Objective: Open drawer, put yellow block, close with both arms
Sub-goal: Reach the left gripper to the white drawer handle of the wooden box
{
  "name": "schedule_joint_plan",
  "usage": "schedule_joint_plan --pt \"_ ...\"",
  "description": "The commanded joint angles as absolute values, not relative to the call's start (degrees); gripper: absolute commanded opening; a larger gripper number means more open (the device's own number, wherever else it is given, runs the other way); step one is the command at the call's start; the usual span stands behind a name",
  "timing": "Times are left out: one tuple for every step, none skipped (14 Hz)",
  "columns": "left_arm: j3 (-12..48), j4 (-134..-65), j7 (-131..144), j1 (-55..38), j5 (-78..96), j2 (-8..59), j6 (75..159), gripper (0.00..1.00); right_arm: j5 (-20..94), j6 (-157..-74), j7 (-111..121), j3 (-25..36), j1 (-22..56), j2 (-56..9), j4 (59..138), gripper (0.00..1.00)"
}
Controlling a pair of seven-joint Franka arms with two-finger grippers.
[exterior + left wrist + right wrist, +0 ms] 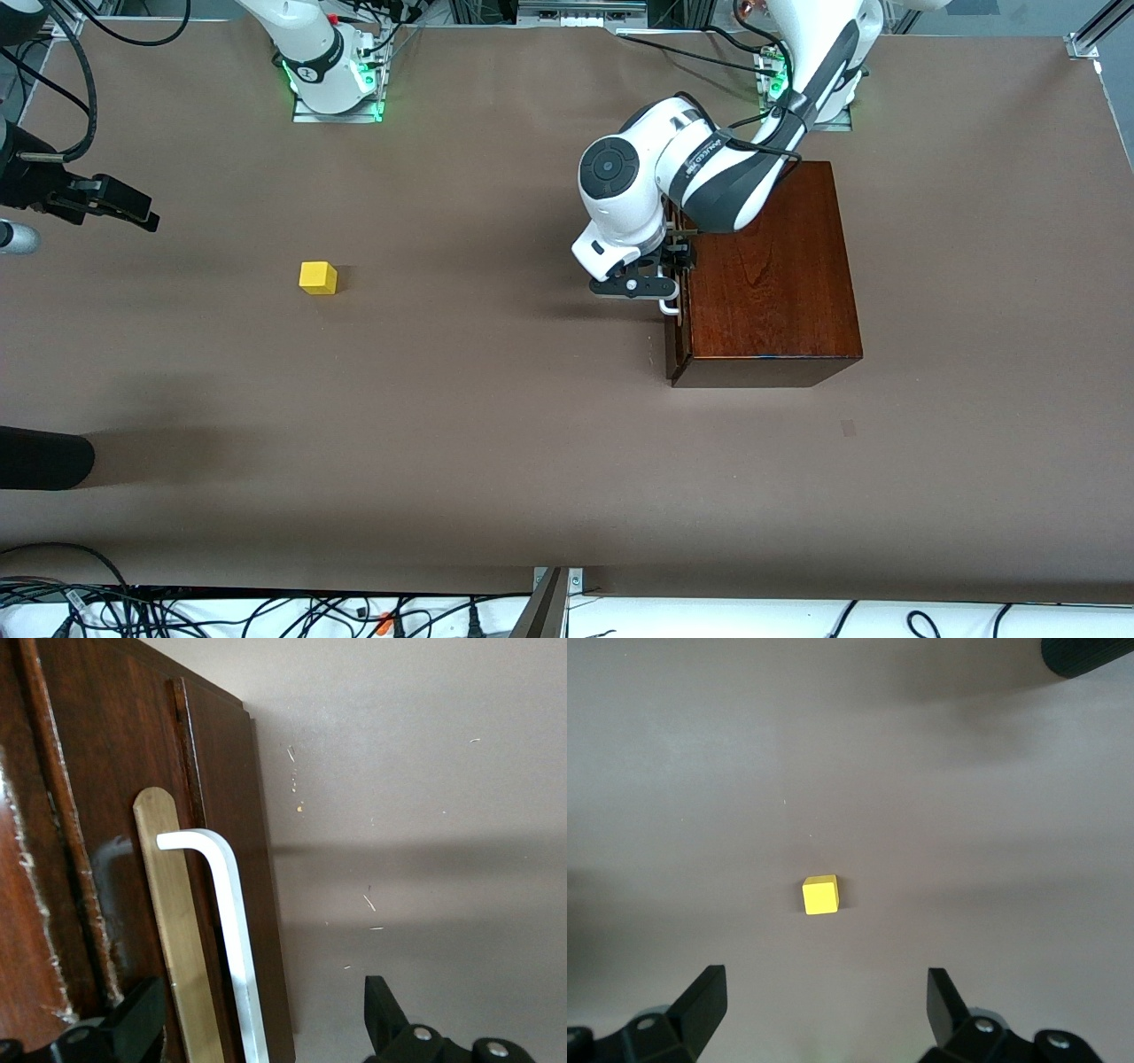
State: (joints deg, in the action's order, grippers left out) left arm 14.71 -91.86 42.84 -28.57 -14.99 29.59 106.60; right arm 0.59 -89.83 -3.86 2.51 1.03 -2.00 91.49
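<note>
Drawer (677,306) is shut, front flush with the dark wooden box (771,266). Its face looks toward the right arm's end of the table. White bar handle (232,930) stands off the front on a brass-coloured strip (182,939).

Left gripper (678,255) is at that handle, fingers spread wide. In the left wrist view one finger (133,1023) sits over the drawer front, the other (385,1014) over the bare table, with the bar between them. Not clamped yet.

Step in hand, as I read it: grasp the handle and pull. To do it well, close squarely across the bar's straight run, not on the bent corner. Then pull straight out along the drawer's axis, toward the right arm's end. Any sideways load will likely bind the tray or drag the whole box, which has nothing pinning it down.

Materials: box is glossy reddish-brown wood with visible grain, worn pale along one edge seam. Handle is a smooth, thin, rounded bar, so probably slippery and in need of a firm pinch.

Yellow block (318,277) is well apart from the box, toward the right arm's end, alone on the matte brown table (496,425). Small crisp-edged cube, matte, easy to pinch.

Right gripper (104,202) hangs above the table out toward that same end, fingers released and empty, block in its wrist view (819,894). It's waiting.
</note>
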Motion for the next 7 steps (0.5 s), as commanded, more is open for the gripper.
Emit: schedule_joint_plan --pt "14.3 -95.4 43.9 -28.8 -17.1 28.6 109.0 1.0 1.1 -88.9 -3.3 2.2 0.4 -1.7 91.0 1.0" --pt "14.3 -95.6 43.9 -28.8 -17.1 28.6 109.5 1.0 1.1 -88.9 -3.3 2.2 0.4 -1.7 91.0 1.0" --pt "14.3 -95.9 43.9 -28.7 -17.1 28.7 110.3 1.0 1.1 -88.9 -3.3 2.2 0.4 -1.7 91.0 1.0" --pt "14.3 -95.9 44.3 -28.8 -17.1 28.9 110.7 1.0 1.1 -88.9 -3.3 2.2 0.4 -1.7 91.0 1.0" --pt "14.3 -96.0 45.2 -28.8 -17.1 28.9 110.7 1.0 1.1 -88.9 -3.3 2.2 0.4 -1.7 91.0 1.0" --pt "14.3 -96.1 45.3 -28.8 -17.4 29.1 110.7 1.0 1.1 -88.9 -3.3 2.2 0.4 -1.7 91.0 1.0" --pt "14.3 -96.1 45.4 -28.8 -18.2 29.7 110.8 1.0 1.1 -88.9 -3.3 2.2 0.4 -1.7 91.0 1.0"
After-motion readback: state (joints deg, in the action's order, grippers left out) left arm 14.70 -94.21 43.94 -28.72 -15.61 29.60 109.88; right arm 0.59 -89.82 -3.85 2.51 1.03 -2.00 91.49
